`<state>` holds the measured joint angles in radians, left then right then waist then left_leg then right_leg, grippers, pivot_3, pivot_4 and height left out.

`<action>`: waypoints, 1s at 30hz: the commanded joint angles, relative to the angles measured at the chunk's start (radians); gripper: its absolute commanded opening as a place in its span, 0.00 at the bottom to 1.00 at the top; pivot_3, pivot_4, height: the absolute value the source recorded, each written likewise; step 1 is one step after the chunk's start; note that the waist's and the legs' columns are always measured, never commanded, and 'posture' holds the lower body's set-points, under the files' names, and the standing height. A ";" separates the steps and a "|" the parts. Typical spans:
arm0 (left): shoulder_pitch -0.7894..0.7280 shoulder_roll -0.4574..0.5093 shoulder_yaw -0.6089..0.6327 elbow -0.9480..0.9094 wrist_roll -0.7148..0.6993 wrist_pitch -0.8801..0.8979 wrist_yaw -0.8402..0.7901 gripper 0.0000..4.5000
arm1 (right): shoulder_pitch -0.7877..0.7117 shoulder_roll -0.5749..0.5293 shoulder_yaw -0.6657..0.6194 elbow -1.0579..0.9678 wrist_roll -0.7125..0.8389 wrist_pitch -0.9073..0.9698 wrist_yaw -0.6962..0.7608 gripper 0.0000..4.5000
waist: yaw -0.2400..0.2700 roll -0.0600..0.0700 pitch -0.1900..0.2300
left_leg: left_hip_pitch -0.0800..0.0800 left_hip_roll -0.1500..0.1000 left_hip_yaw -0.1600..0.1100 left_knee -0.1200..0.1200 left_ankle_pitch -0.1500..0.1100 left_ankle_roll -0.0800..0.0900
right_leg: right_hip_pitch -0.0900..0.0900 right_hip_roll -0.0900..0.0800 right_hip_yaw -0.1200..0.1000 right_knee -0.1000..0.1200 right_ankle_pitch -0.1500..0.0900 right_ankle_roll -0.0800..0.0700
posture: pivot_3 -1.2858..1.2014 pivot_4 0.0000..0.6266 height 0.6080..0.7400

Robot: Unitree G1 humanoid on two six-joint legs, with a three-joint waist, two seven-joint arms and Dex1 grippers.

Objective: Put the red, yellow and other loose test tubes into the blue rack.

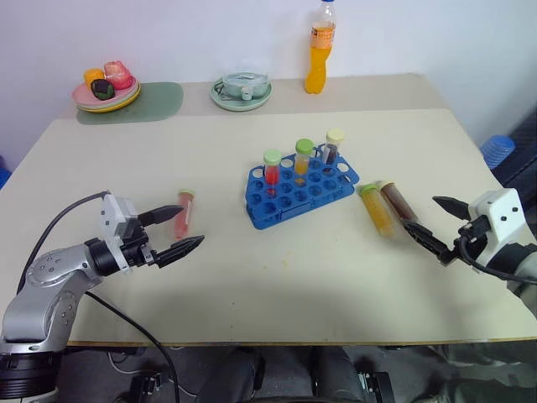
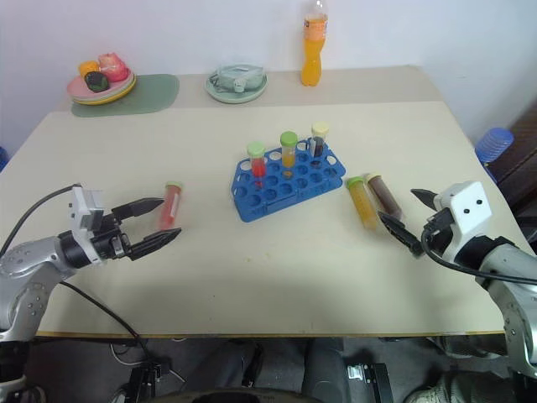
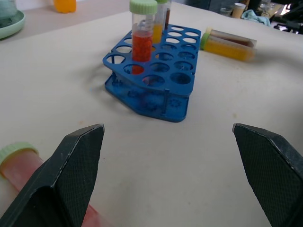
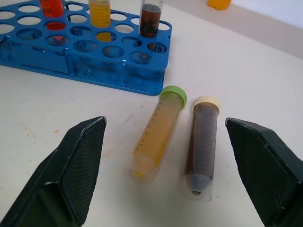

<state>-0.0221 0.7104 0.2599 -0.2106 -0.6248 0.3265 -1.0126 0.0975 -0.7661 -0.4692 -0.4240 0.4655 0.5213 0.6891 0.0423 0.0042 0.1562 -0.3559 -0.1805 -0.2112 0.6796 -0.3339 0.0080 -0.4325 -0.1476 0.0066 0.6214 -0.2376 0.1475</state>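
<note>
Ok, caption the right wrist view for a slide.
Open right gripper facing loose yellow tube and brown tube beside blue rack.

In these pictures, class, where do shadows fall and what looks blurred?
Left eye view: soft shadow beneath the blue rack. Left wrist view: the red tube beside the left claw is blurred. Right wrist view: faint shadows beside the yellow tube and brown tube.

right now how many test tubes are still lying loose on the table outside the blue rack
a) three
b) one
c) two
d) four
a) Three lie flat on the table: a red tube by the left gripper, and a yellow tube and a brown tube side by side near the right gripper; the other three stand upright in the blue rack.
</note>
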 commanded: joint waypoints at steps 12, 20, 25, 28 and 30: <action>-0.128 0.014 -0.159 -0.086 -0.007 0.018 -0.128 0.99 | -0.635 -0.199 0.419 0.342 -0.143 0.574 -0.098 0.92 | -0.003 0.001 0.002 | -0.001 0.002 0.007 0.000 -0.001 0.002 | -0.002 -0.001 0.004 -0.003 0.001 -0.001 | 0.52 0.24 1.00; -0.153 0.006 -0.203 -0.044 0.007 -0.012 -0.187 0.99 | -1.039 -0.168 0.698 0.829 -0.246 0.609 0.092 0.92 | -0.006 0.001 0.004 | -0.004 0.002 0.014 -0.004 -0.003 0.005 | -0.008 -0.001 0.008 -0.007 0.002 0.000 | 0.52 0.24 1.00; -0.118 -0.005 -0.203 -0.032 0.017 -0.041 -0.206 0.99 | -1.177 -0.122 0.806 1.049 -0.327 0.560 0.200 0.92 | -0.006 0.000 0.004 | -0.006 0.002 0.015 -0.005 -0.003 0.005 | -0.011 -0.001 0.008 -0.007 0.002 0.000 | 0.52 0.24 1.00; -0.096 -0.011 -0.203 -0.030 0.023 -0.055 -0.209 0.99 | -1.233 -0.087 0.852 1.157 -0.372 0.533 0.258 0.92 | -0.006 0.000 0.004 | -0.007 0.002 0.016 -0.005 -0.003 0.005 | -0.012 -0.001 0.008 -0.007 0.003 0.000 | 0.52 0.24 1.00; -0.078 -0.015 -0.200 -0.037 0.025 -0.061 -0.207 0.99 | -1.257 -0.064 0.890 1.224 -0.413 0.497 0.294 0.92 | -0.008 0.001 0.004 | -0.007 0.002 0.016 -0.004 -0.003 0.005 | -0.012 -0.001 0.008 -0.006 0.003 0.000 | 0.52 0.24 1.00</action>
<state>-0.1083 0.6976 0.0495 -0.2341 -0.5994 0.2872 -1.2173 -1.1280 -0.8291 0.4092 0.7704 0.0871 1.0479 0.9546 0.0344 0.0047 0.1605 -0.3625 -0.1781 -0.1951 0.6759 -0.3367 0.0131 -0.4440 -0.1481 0.0149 0.6152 -0.2347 0.1480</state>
